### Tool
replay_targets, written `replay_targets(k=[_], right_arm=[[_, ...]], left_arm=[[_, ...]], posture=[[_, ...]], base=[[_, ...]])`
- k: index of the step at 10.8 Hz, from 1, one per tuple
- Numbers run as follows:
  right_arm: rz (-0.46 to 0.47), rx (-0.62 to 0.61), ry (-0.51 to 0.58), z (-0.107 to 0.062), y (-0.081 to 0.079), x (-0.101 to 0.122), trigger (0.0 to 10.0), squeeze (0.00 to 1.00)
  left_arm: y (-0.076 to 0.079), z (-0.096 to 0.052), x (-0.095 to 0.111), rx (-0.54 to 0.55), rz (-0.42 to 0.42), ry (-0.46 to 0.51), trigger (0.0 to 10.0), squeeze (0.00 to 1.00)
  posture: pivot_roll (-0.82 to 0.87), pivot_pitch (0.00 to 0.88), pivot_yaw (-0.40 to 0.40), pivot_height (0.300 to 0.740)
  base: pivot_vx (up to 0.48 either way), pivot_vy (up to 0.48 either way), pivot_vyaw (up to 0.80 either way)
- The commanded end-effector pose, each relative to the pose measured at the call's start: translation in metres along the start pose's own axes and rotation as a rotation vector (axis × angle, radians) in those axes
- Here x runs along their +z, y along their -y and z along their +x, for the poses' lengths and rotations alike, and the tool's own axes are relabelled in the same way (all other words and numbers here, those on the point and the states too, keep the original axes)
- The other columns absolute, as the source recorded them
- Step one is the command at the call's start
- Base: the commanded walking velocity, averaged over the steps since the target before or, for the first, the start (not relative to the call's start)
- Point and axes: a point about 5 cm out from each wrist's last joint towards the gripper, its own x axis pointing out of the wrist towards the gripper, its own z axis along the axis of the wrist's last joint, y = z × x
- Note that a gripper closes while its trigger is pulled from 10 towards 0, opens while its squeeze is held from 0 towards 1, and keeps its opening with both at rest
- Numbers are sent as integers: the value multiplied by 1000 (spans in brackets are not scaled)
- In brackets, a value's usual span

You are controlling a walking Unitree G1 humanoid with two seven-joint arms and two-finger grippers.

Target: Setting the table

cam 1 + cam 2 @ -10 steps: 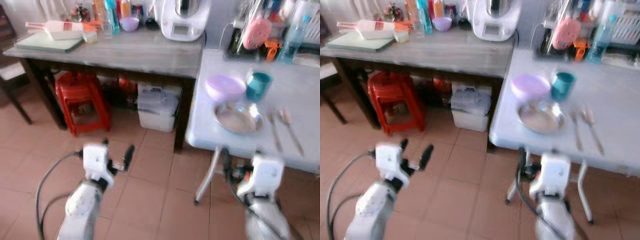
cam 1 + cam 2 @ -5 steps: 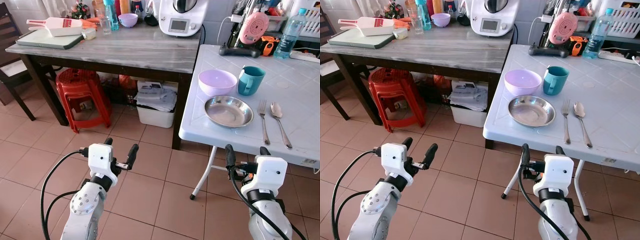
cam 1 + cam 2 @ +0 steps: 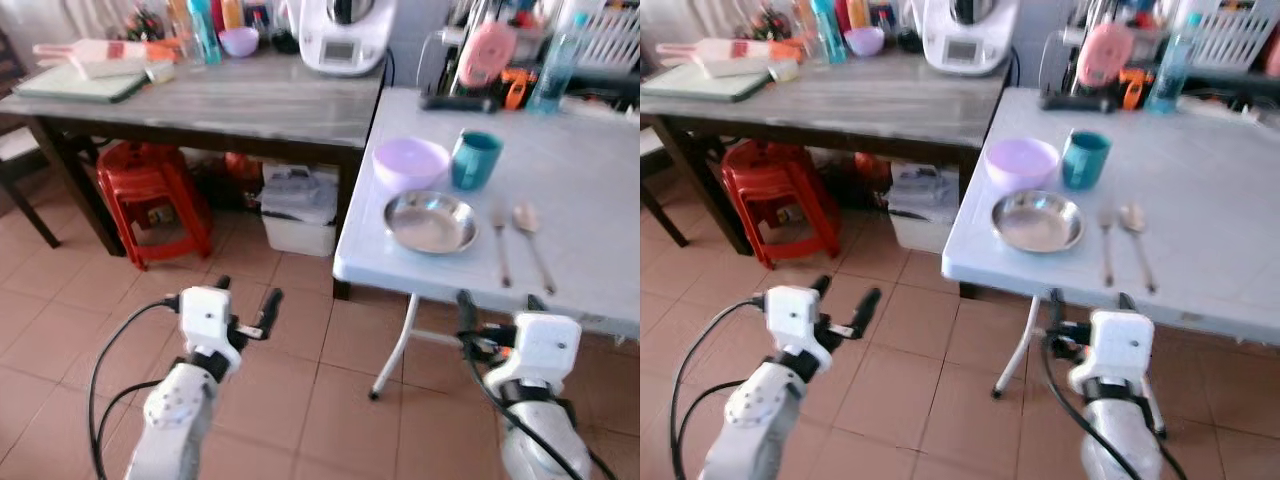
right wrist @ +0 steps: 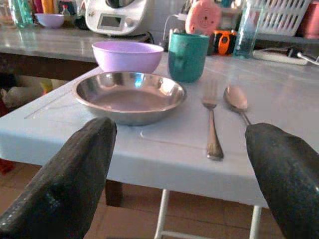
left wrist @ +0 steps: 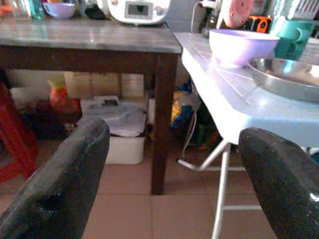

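Note:
On the white folding table (image 3: 590, 190) stand a steel plate (image 3: 430, 221), a purple bowl (image 3: 410, 164) behind it and a teal mug (image 3: 474, 159) beside the bowl. To the right of the plate lie a fork (image 3: 499, 245) and a spoon (image 3: 530, 235). My right gripper (image 3: 498, 305) hangs open just before the table's front edge, below the plate (image 4: 128, 96) and fork (image 4: 211, 122), holding nothing. Over the tiled floor left of the table, my left gripper (image 3: 247, 297) is open and empty.
A grey wooden table (image 3: 250, 100) stands left of the white one, carrying a white kitchen appliance (image 3: 345, 35) and bottles. Under it are a red stool (image 3: 150, 195) and a white storage box (image 3: 298, 210). A water bottle (image 3: 555, 60) and clutter line the back.
The whole picture has shifted a little left and blurred, so the camera has moved. Both arms have moved slightly with fingers open, and the tableware has not moved.

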Motion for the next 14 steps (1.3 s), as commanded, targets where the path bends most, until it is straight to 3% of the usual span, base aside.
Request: replay_targets(k=[1,8,14], right_arm=[[13,6,9,-1,-4,3,10000,0],[21,12,26,2,1,8,10000,0],[30,-5,58,-3,0,14,10000,0]], left_arm=[[-4,-2,-2,13,16,-11,10000,0],[3,2,6,-69,-47,34,10000,0],[1,-2,8,-67,-66,46,10000,0]], posture=[[1,34,21,740],[-14,27,24,740],[-23,36,28,740]], base=[[0,0,0],[0,0,0],[303,0,0]])
